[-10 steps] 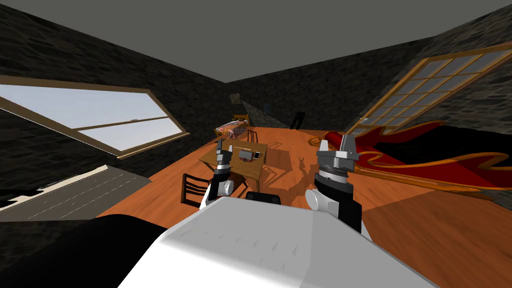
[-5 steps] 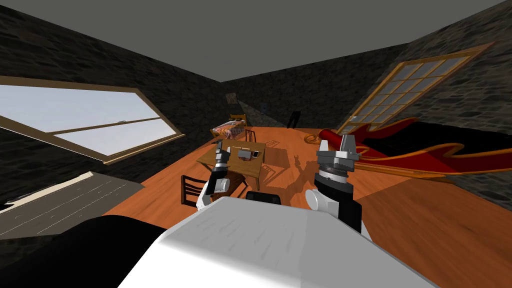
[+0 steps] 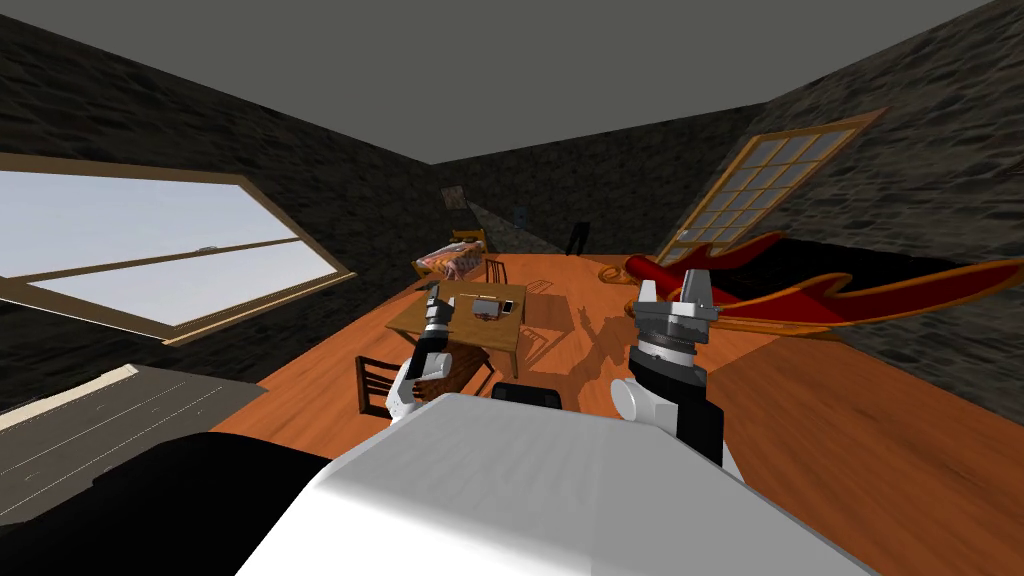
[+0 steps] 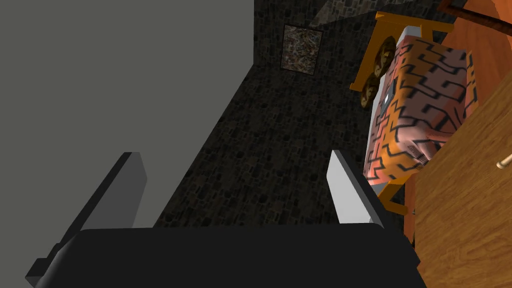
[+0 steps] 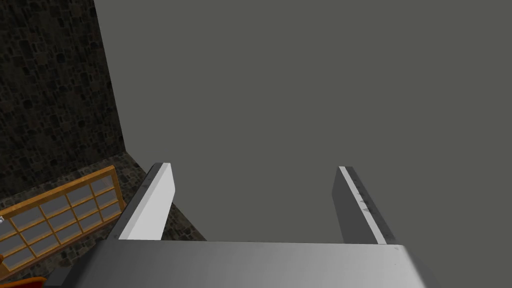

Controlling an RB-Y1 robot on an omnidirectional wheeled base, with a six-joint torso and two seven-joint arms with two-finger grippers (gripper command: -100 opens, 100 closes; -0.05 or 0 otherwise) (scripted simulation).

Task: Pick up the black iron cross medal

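Left gripper (image 4: pixel 235 154): blades wide apart, nothing between them. It is raised at the near edge of the wooden table (image 3: pixel 495 332) and points up and past it toward the far wall. Right gripper (image 3: pixel 672 287): also wide and empty, held up over bare floor, well apart from the table. Note the chair (image 3: pixel 376 378) just beside the table's near left corner, below your left forearm. On the table top, beyond the left gripper and a little to its right, lies a cluster of small items (image 3: pixel 488 310). The black cross medal cannot be picked out among them, being too small, so its long axis is unknown. Judgement: it lies there, forward of and below the left claw, so your left arm is the nearer. Tip that wrist down before closing in. Farther back, a bed (image 3: pixel 447 262) with an orange patterned cover stands by the wall.
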